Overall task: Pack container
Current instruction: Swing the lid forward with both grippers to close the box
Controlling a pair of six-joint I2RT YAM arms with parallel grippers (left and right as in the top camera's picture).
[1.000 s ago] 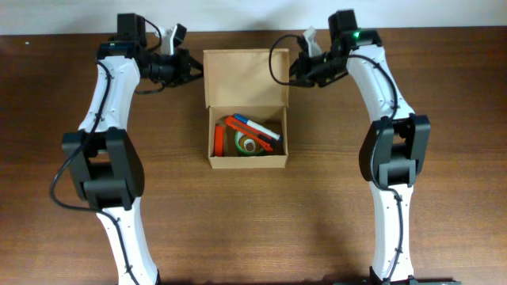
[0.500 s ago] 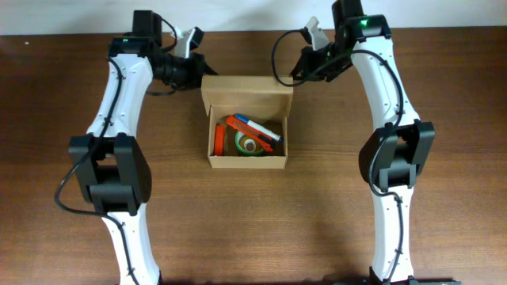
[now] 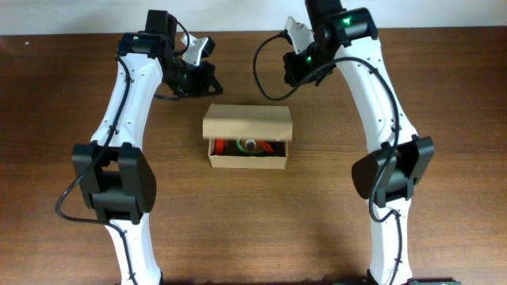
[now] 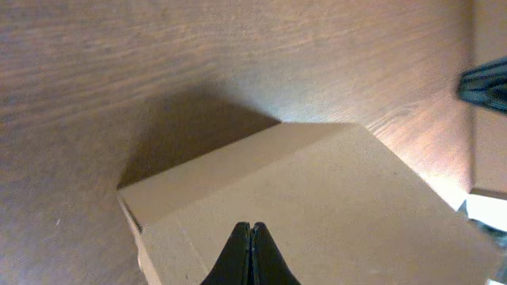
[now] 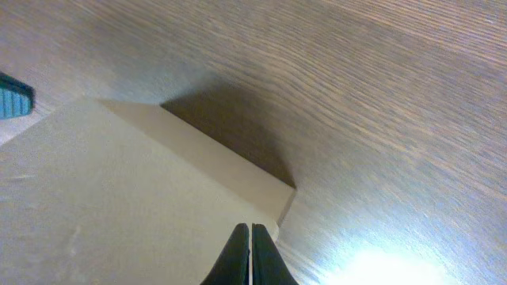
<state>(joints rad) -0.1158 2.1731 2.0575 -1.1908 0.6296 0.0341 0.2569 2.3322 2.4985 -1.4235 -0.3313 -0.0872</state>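
Observation:
The tan cardboard container (image 3: 246, 157) sits mid-table. Its flap lid (image 3: 247, 123) leans forward over most of the opening. Through the remaining gap I see a green tape roll (image 3: 249, 146) and orange items. My left gripper (image 3: 211, 82) is shut and empty, just behind the lid's left back corner. My right gripper (image 3: 290, 77) is shut and empty, behind the right back corner. In the left wrist view the shut gripper (image 4: 250, 229) points at the lid (image 4: 333, 198). In the right wrist view the shut gripper (image 5: 245, 230) points at the lid (image 5: 119, 206). I cannot tell whether either touches it.
The brown wooden table (image 3: 333, 222) surrounds the box. The two white arms stand at left (image 3: 119, 127) and right (image 3: 380, 119) of it. A pale wall edge runs along the back.
The lid has swung from lying open behind the box to leaning forward over the contents. The shut right gripper has moved higher behind it.

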